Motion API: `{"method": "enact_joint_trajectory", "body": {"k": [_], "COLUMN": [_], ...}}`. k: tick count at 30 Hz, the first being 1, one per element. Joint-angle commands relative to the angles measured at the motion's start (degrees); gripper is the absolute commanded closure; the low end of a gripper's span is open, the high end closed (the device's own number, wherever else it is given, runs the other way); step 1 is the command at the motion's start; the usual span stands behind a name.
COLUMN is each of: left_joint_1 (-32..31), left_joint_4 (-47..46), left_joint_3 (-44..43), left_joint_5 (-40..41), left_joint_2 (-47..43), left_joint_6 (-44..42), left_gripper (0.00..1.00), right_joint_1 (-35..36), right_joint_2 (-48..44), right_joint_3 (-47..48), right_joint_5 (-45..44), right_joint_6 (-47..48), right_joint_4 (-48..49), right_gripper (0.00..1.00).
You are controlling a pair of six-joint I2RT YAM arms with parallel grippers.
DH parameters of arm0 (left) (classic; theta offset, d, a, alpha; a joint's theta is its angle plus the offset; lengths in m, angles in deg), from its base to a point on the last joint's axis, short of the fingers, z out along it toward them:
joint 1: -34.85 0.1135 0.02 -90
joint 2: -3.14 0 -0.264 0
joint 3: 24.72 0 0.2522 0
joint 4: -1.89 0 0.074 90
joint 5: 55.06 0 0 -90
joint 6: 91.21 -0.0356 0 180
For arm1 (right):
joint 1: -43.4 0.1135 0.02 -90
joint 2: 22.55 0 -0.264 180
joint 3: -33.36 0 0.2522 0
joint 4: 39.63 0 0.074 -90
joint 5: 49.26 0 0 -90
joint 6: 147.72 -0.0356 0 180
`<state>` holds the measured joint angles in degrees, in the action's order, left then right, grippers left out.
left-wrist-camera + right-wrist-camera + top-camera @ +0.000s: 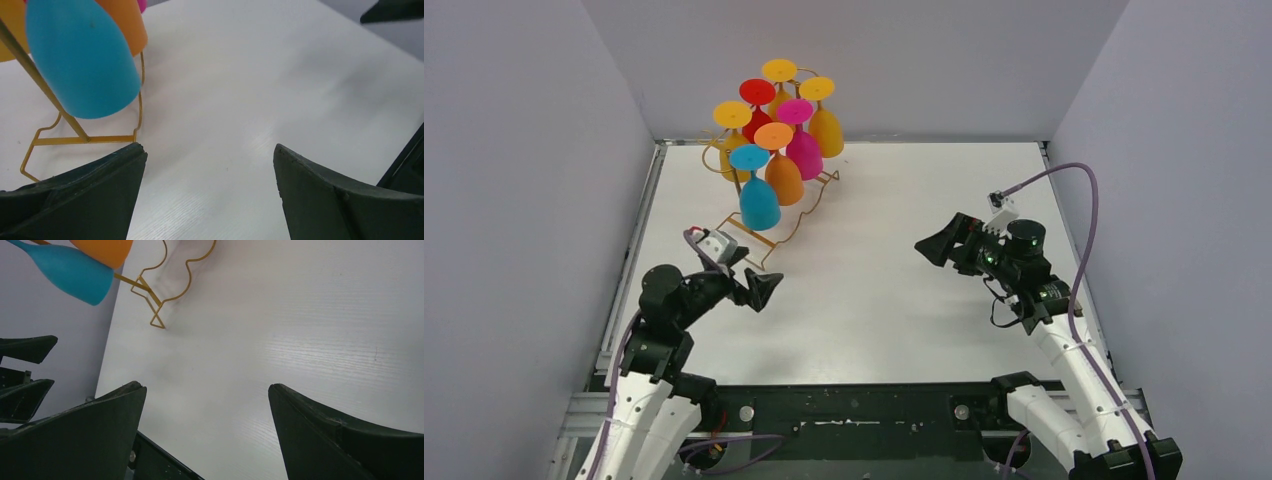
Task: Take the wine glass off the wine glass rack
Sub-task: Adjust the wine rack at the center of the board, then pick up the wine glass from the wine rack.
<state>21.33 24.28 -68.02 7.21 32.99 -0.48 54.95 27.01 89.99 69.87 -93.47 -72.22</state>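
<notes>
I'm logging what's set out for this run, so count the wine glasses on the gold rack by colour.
Yellow wine glasses: 3
Red wine glass: 1
Magenta wine glass: 1
Orange wine glass: 1
Blue wine glass: 1
Total: 7

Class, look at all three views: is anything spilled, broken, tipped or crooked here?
Nothing stands out. The wine glasses hang bowl-down on the wine glass rack, which stands flat on the table, far left; no spill or breakage shows. The left gripper and right gripper are open, empty.
</notes>
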Motion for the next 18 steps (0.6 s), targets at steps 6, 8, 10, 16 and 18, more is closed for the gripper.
{"method": "enact_joint_trajectory", "body": {"k": [6,8,10,16,18], "left_joint_1": [0.0,0.0,-0.1,0.0,0.0], "left_joint_4": [20.3,23.9,24.9,29.4,29.9], "left_joint_3": [-30.6,-37.1,-41.6,-52.2,-54.8], "left_joint_5": [19.3,21.8,22.8,26.8,27.3], "left_joint_2": [9.9,13.5,16.0,23.8,25.7], "left_joint_6": [18.7,21.4,24.6,29.9,30.1], "left_gripper": [0.03,0.03,0.03,0.03,0.03], "right_joint_1": [-0.1,0.0,0.2,0.8,1.1], "right_joint_2": [-2.8,-2.7,-2.6,-2.0,-1.9], "right_joint_3": [-2.0,-2.2,-2.0,-0.8,-0.5], "right_joint_5": [0.1,-0.2,-0.2,-0.7,-0.7], "right_joint_6": [-11.0,-12.1,-12.2,-13.7,-14.1], "right_joint_4": [5.1,5.2,5.1,4.1,4.5], "right_gripper": [0.00,0.00,0.00,0.01,0.01]}}
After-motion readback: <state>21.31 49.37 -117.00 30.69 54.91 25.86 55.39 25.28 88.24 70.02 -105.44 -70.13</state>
